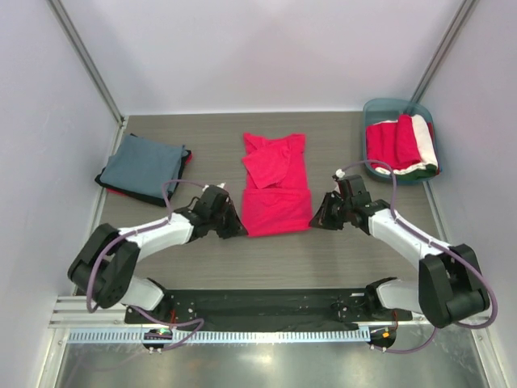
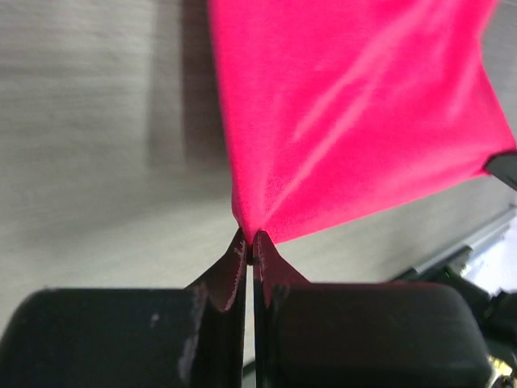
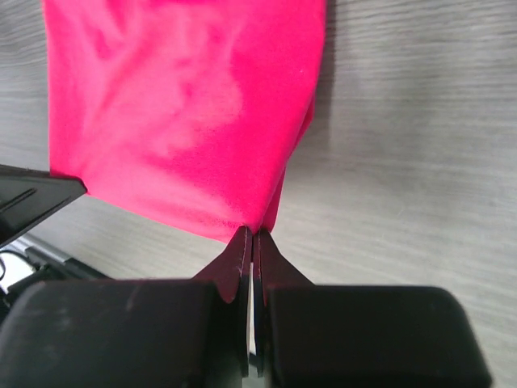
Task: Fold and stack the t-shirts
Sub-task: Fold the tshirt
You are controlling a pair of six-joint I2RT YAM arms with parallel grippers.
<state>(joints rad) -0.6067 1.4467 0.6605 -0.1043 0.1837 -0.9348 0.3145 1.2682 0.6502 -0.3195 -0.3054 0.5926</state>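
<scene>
A bright crimson-red t-shirt (image 1: 276,184) lies partly folded in the middle of the table, sleeves tucked inward. My left gripper (image 1: 239,230) is shut on its near left corner, and the cloth (image 2: 347,113) fans up taut from the pinched tips. On the other side my right gripper (image 1: 317,220) is shut on the near right corner, the red cloth (image 3: 178,113) rising from its tips. A folded slate blue-grey t-shirt (image 1: 144,167) rests on top of a dark and red stack at the far left.
A teal plastic tub (image 1: 397,113) at the far right holds rolled red and white shirts (image 1: 401,144). Metal frame posts and white walls close in the back and sides. A black mat and a rail run along the near edge.
</scene>
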